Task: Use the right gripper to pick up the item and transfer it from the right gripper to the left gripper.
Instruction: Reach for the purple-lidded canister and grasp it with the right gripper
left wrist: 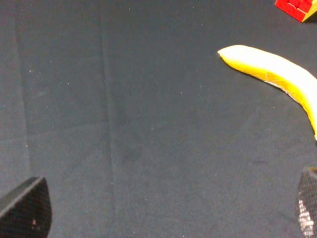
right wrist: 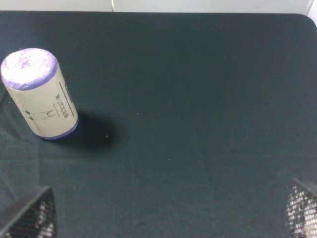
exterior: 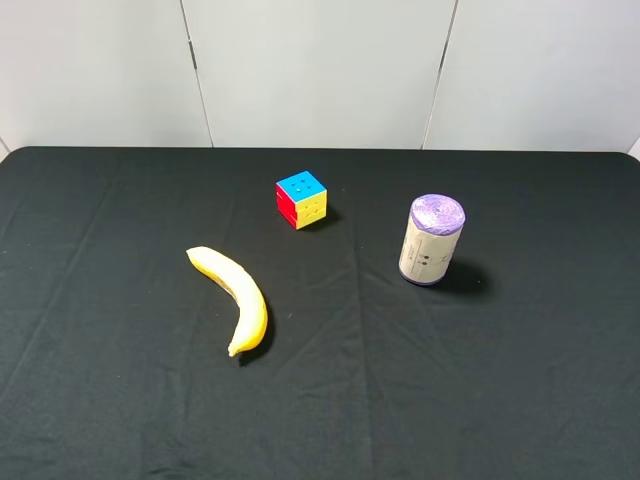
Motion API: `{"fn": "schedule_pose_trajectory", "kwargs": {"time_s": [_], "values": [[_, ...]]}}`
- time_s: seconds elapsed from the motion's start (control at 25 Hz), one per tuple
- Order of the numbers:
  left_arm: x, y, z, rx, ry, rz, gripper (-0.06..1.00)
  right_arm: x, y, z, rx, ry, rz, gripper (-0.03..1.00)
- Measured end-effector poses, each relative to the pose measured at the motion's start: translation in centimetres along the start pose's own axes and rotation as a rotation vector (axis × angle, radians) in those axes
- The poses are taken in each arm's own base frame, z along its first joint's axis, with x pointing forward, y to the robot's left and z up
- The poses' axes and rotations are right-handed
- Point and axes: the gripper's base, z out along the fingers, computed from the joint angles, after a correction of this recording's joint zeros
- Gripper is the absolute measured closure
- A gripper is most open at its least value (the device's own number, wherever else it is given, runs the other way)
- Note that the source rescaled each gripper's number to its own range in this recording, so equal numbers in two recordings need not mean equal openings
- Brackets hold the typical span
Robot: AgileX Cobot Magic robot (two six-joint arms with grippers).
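1 black-clothed table [exterior: 100,400]. 1 banana [left wrist: 277,74]: lies ahead of left gripper [left wrist: 166,210], apart from it. 1 item [right wrist: 39,94]: upright on cloth, ahead of right gripper [right wrist: 164,213], well clear of its fingers. 1 puzzle cube [exterior: 301,199]: beyond banana from left gripper. 2 grippers spread wide, empty.

Left pincer [left wrist: 166,206] with matte black fingertips [left wrist: 27,208]; right pincer [right wrist: 165,210] with dark, grid-textured fingertips [right wrist: 29,215].

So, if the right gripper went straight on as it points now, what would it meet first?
Probably only the black tablecloth. The right gripper is open, and the cream-labelled purple-ended canister stands off its line.
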Motion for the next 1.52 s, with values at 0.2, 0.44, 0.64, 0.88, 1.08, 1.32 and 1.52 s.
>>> {"fn": "schedule_pose_trajectory", "kwargs": {"time_s": [0.2, 0.44, 0.64, 0.88, 1.08, 1.32, 1.52], "values": [[0.0, 0.0, 0.0, 0.0, 0.0, 0.0, -0.01, 0.0, 0.0, 0.0, 0.002, 0.0, -0.001, -0.03], [0.0, 0.0, 0.0, 0.0, 0.0, 0.0, -0.01, 0.0, 0.0, 0.0, 0.002, 0.0, -0.001, -0.03], [0.0, 0.0, 0.0, 0.0, 0.0, 0.0, -0.01, 0.0, 0.0, 0.0, 0.002, 0.0, -0.001, -0.03], [0.0, 0.0, 0.0, 0.0, 0.0, 0.0, -0.01, 0.0, 0.0, 0.0, 0.002, 0.0, -0.001, -0.03], [0.0, 0.0, 0.0, 0.0, 0.0, 0.0, -0.01, -0.7, 0.0, 0.4, -0.001, 0.037, 0.001, -0.03], [0.0, 0.0, 0.0, 0.0, 0.0, 0.0, -0.01, -5.1, 0.2, 1.5, 0.0, 0.141, 0.0, -0.03], [0.0, 0.0, 0.0, 0.0, 0.0, 0.0, -0.01, -9.7, 0.5, 3.3, -0.012, 0.207, -0.014, -0.03]]}}
